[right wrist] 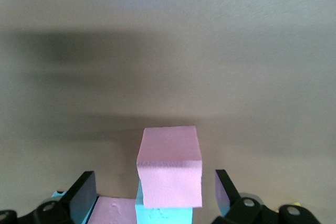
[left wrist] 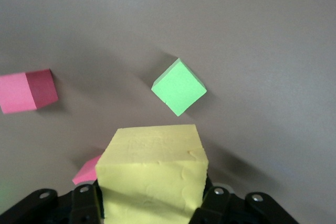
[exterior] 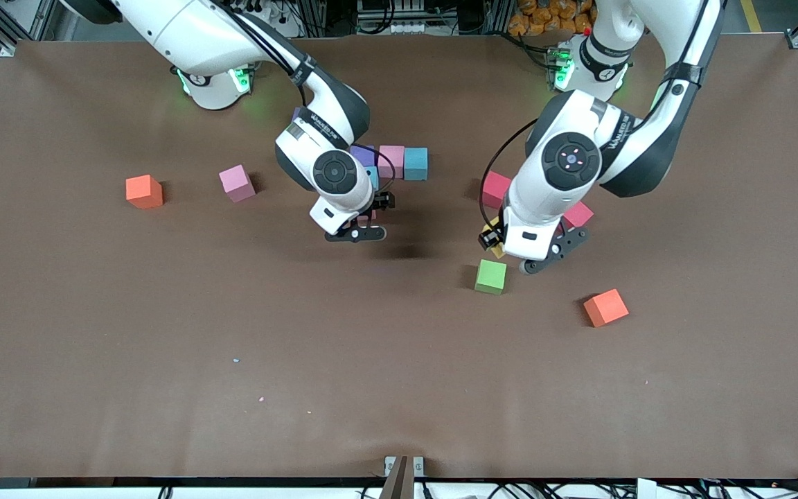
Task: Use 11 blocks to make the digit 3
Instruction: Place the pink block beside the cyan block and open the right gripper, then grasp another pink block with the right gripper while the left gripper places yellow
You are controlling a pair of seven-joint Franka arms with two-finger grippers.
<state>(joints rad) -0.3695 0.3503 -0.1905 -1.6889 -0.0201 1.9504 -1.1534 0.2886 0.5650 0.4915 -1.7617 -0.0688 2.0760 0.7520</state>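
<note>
My left gripper [exterior: 500, 247] hangs over the table beside the green block [exterior: 490, 276], shut on a yellow block [left wrist: 155, 177]. Two crimson blocks [exterior: 496, 188] [exterior: 578, 215] lie by that arm. The purple [exterior: 363, 156], pink [exterior: 391, 161] and blue [exterior: 415, 163] blocks form a touching row. A second blue block [right wrist: 163, 214] adjoins that row, and a pink block [right wrist: 170, 166] sits against it on the side toward the front camera. My right gripper [right wrist: 156, 195] is open above this pink block, fingers clear of both its sides. Another pink block [exterior: 237, 183] lies alone toward the right arm's end.
Two orange cubes lie apart from the rest: one [exterior: 144, 191] toward the right arm's end, the other [exterior: 605, 307] nearer the front camera than the left gripper. The brown table [exterior: 302, 360] stretches bare toward the front camera.
</note>
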